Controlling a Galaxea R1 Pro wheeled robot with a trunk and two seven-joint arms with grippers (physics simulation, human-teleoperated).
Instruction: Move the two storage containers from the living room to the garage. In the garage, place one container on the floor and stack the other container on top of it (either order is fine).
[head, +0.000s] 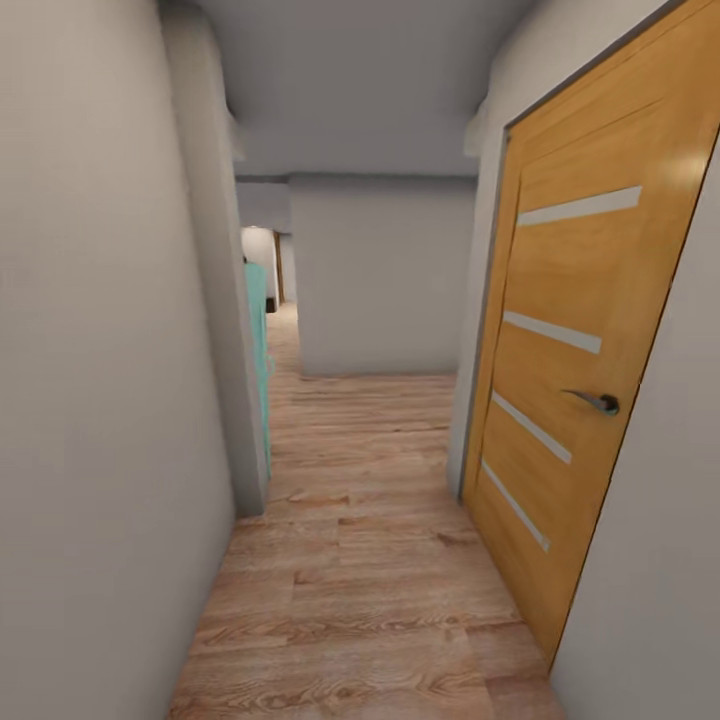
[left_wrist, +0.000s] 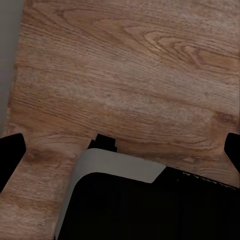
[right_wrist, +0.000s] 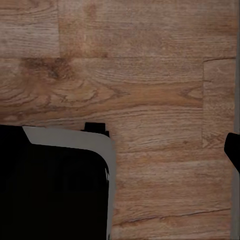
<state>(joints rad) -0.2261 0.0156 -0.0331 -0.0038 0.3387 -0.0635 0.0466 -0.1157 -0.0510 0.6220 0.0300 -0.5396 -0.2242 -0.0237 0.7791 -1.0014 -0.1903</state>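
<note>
Head view looks down a narrow hallway: wood plank floor (head: 360, 560) running up the middle, an orange wooden door (head: 570, 400) with a metal handle (head: 598, 402) at right, a grey wall (head: 110, 380) at left, a teal edge (head: 258, 360) at centre left. Left wrist view shows plank flooring and the robot's dark base (left_wrist: 145, 205) at the bottom; black fingertips (left_wrist: 10, 150) sit at both side edges, so the left jaws are spread, released. Right wrist view shows planks, the base at lower left, one dark tip (right_wrist: 233, 150) at right; I cannot tell those jaws' state.

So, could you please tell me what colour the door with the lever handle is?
The door is orange-tan wood with pale horizontal strips and a grey metal handle, clearest in the head view.
</note>
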